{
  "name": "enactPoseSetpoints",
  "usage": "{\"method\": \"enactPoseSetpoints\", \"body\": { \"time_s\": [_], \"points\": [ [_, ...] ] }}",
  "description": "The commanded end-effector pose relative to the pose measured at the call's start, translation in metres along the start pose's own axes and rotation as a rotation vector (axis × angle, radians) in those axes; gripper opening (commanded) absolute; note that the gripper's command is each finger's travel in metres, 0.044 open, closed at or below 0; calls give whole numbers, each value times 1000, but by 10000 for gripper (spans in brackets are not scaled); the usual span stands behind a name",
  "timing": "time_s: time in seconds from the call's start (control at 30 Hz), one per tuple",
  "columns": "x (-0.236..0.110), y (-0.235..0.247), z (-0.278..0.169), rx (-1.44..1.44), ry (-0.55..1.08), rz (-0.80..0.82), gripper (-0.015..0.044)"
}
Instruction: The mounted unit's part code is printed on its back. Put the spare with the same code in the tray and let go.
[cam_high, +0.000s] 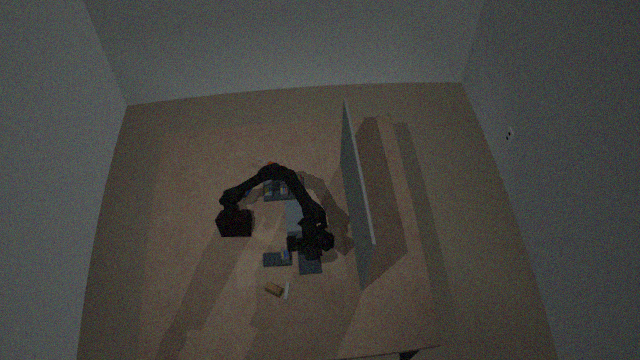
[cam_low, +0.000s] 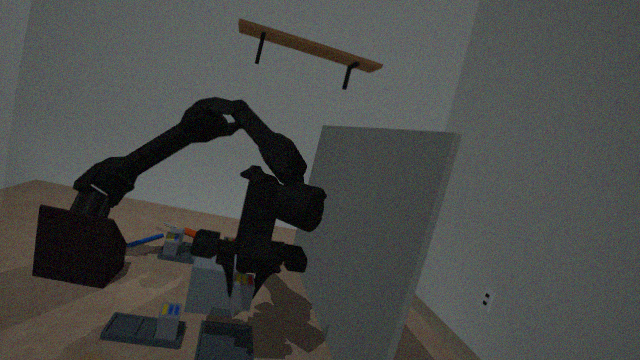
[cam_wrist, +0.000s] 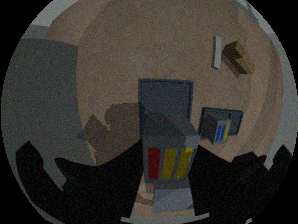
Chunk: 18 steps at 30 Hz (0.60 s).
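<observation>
My gripper (cam_low: 242, 289) (cam_high: 308, 248) (cam_wrist: 165, 141) is shut on a grey spare (cam_low: 243, 281) (cam_wrist: 170, 161) with one red and two yellow stripes on its face. It holds the spare upright, a little above the table, over the near end of the dark grey tray (cam_low: 222, 344) (cam_high: 310, 265) (cam_wrist: 164, 98). A second spare (cam_low: 170, 311) (cam_high: 285, 255) (cam_wrist: 224, 129) with blue and yellow stripes stands on a dark dock (cam_low: 131, 329) (cam_high: 272, 259) beside the tray. A tall grey block (cam_low: 204, 287) (cam_high: 293, 216), maybe the mounted unit, stands just behind the gripper.
A tall grey panel (cam_high: 354, 200) (cam_low: 372, 235) (cam_wrist: 39, 90) stands close to the right of the arm. A small brown box (cam_high: 274, 289) (cam_wrist: 238, 56) and a white slip (cam_high: 286, 290) (cam_wrist: 217, 51) lie past the tray. Another dock with a spare (cam_low: 174, 244) (cam_high: 275, 190), a blue pen (cam_low: 145, 241) and the arm's base (cam_low: 75, 247) lie farther back.
</observation>
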<state>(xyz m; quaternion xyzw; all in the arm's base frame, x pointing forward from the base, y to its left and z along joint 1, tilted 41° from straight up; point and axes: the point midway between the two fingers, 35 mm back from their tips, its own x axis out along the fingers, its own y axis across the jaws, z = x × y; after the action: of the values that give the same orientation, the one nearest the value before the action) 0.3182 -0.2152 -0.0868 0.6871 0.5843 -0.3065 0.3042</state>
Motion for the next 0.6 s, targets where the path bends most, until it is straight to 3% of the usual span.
{"method": "enactPoseSetpoints", "body": {
  "time_s": [0.0, 0.57],
  "points": [
    [4, 0, 0, 6, 3, 4, 0],
    [21, 0, 0, 6, 4, 5, 0]
  ]
}}
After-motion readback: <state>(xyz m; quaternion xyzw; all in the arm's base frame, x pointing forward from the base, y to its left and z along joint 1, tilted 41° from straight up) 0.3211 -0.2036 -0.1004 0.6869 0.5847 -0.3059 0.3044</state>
